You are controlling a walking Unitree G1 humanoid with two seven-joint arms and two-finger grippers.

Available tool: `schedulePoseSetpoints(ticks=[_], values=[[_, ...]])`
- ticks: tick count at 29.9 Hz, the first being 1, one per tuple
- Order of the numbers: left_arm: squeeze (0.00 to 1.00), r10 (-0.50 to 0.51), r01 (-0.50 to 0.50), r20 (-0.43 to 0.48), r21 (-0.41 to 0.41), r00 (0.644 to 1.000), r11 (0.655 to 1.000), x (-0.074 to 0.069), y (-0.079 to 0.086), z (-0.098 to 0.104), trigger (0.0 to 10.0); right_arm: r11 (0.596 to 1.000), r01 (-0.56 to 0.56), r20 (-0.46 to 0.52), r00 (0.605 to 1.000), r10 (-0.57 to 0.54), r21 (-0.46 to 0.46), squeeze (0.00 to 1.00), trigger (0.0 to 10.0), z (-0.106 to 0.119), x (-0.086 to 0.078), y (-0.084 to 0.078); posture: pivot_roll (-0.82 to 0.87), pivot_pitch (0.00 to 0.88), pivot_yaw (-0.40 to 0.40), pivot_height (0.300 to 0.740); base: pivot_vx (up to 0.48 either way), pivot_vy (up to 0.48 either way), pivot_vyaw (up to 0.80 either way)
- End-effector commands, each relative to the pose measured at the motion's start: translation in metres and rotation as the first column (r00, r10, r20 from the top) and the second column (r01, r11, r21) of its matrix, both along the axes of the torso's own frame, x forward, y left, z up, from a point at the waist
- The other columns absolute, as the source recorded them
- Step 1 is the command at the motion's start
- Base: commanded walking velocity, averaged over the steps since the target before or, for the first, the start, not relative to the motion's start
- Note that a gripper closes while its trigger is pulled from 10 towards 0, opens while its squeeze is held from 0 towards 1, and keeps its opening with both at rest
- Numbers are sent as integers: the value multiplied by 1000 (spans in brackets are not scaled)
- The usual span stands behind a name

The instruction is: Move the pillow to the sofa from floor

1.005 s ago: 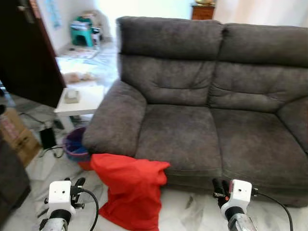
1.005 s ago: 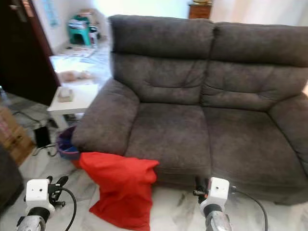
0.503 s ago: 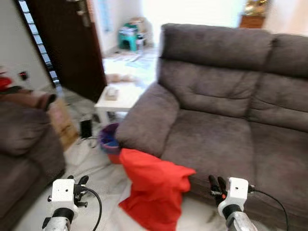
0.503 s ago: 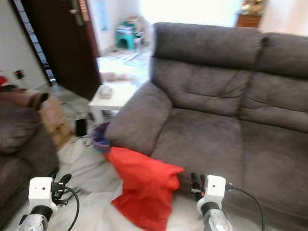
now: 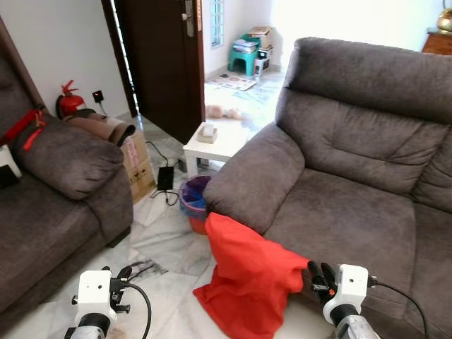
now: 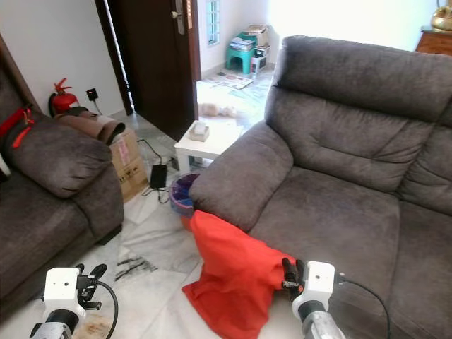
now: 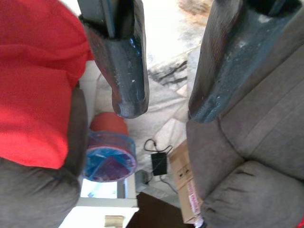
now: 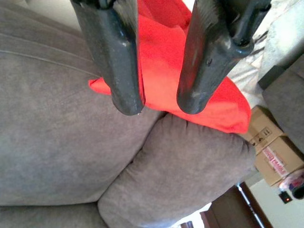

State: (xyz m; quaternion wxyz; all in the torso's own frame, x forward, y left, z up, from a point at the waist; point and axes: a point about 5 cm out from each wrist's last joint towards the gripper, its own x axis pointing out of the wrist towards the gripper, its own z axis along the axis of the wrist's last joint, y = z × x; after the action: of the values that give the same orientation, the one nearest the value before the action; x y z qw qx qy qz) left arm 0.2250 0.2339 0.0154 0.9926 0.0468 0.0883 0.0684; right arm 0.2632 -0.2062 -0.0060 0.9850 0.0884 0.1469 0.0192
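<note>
Both the left gripper (image 5: 126,272) and right gripper (image 5: 319,273) hang low with jaws released and empty. The view has swung leftward, the camera's turn, not the pillow's: the red pillow (image 5: 247,282) still leans on the floor against the sofa (image 5: 339,205), unlifted.

Red pillow (image 5: 248,282): on the floor, leaning against the front of the grey sofa (image 5: 339,183) below its left armrest. Left hand (image 5: 120,274): low, near left, over marble floor (image 5: 166,244). Right hand (image 5: 319,274): near right, just beside the pillow's right edge. Far left: white tabletop (image 5: 215,141), second sofa (image 5: 49,198).
</note>
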Motion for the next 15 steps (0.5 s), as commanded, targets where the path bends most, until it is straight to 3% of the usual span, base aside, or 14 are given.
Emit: schedulePoseSetpoints(ticks=[1,15], values=[[0,-6,6,23,11,1000,1000,3,0,6,10000,1000,1,10,1000,-1,18,0,10000,3,4,3,109,0,-2,740,0,-480,0],[0,-15,15,36,15,999,1000,9,1,13,10000,999,-25,17,1000,24,43,0,10000,5,8,8,96,0,13,740,0,-480,0]])
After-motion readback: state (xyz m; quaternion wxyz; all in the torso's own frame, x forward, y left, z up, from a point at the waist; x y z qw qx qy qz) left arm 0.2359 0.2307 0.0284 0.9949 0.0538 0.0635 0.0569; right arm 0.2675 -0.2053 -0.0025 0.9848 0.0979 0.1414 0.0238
